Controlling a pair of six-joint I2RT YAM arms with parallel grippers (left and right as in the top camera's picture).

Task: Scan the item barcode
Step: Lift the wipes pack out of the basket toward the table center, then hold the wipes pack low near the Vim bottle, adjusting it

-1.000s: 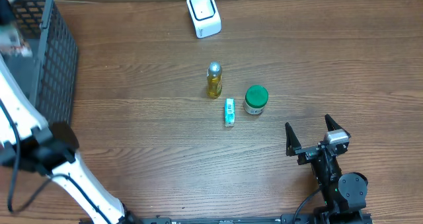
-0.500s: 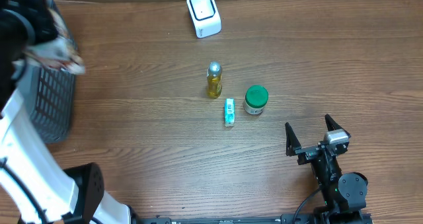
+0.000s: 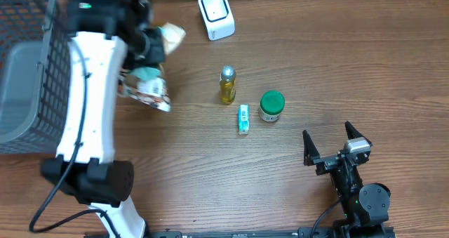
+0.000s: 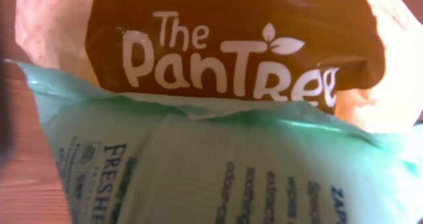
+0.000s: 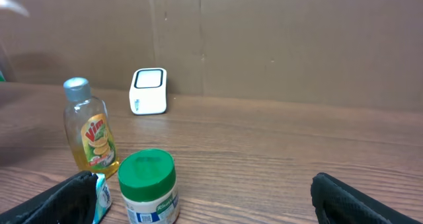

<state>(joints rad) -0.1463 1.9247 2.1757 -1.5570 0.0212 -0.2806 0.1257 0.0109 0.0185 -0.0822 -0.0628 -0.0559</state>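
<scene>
From above, the white scanner point(image 3: 215, 13) stands at the far edge of the wooden surface point(image 3: 365, 62). Left of the scanner and a little nearer the robot, the left hand point(image 3: 149, 45) is clenched on a soft pack point(image 3: 150, 92), which hangs blurred at the hand. A dark wire basket point(image 3: 42, 76) sits further left of the scanner. On the robot's side of the scanner stands a yellow bottle point(image 3: 226, 86) with a silver cap. To the right of it are a small teal box point(image 3: 243, 119) and a green-lidded jar point(image 3: 271, 105). The right hand point(image 3: 327, 130) rests well apart from the scanner, near the robot's edge, released with its fingers spread wide.

In the left wrist view the soft pack point(image 4: 218, 118) fills the frame. It is brown with "The PanTree" lettering above and mint-green printed film below. Whether this is one item or two, I cannot tell, and no barcode is legible.

In the right wrist view the scanner point(image 5: 149, 90) sits by the cardboard backdrop. The bottle point(image 5: 89, 135), jar point(image 5: 149, 187) and box point(image 5: 102, 196) stand nearer, between the spread fingers point(image 5: 357, 197).
</scene>
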